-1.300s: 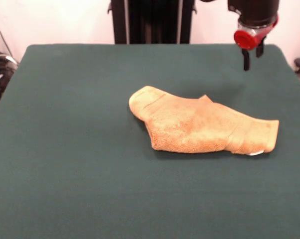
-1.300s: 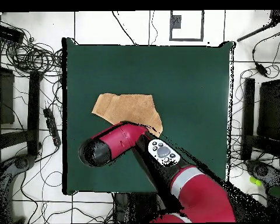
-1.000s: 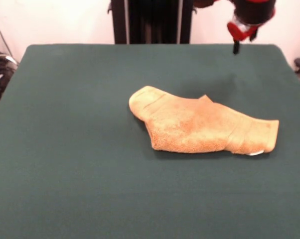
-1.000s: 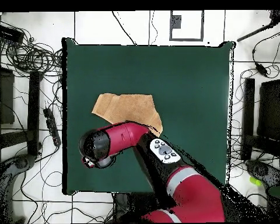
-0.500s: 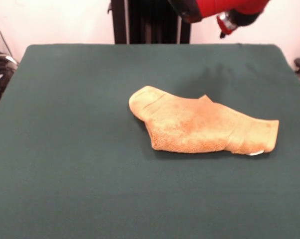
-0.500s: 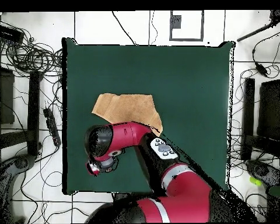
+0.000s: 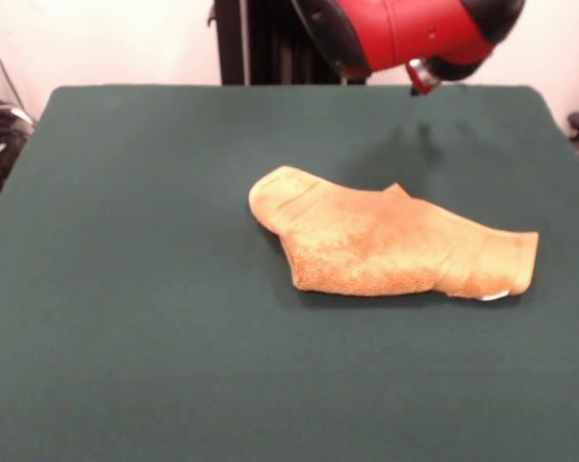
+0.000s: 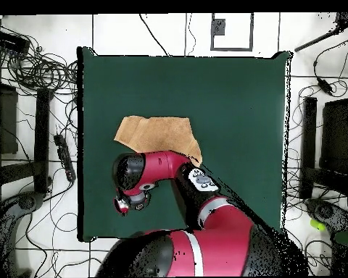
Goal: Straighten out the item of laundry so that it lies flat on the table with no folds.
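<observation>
The item of laundry (image 7: 386,245) is a golden-orange towel lying rumpled and folded over itself on the green table (image 7: 126,289), right of centre. A ribbed band crosses it near its right end, and a small white tag (image 7: 494,295) peeks out at the bottom right corner. My gripper (image 7: 422,79) hangs low above the table's far right part, well clear of the towel, with the red arm tilted over it. In the overhead view the towel (image 8: 159,134) lies left of the table's (image 8: 235,108) middle, and the gripper (image 8: 126,205) is nearer the base, apart from the cloth. Whether it is open does not show.
Tangled cables (image 8: 32,69) lie on the floor past the table's left side in the overhead view. Dark equipment stands (image 8: 329,145) sit beyond the right side. The red arm (image 8: 162,170) overlaps the towel's near corner from above.
The arm has drawn back and swung slightly downward, tilting the gripper away from the table's far right area. The towel has not moved.
</observation>
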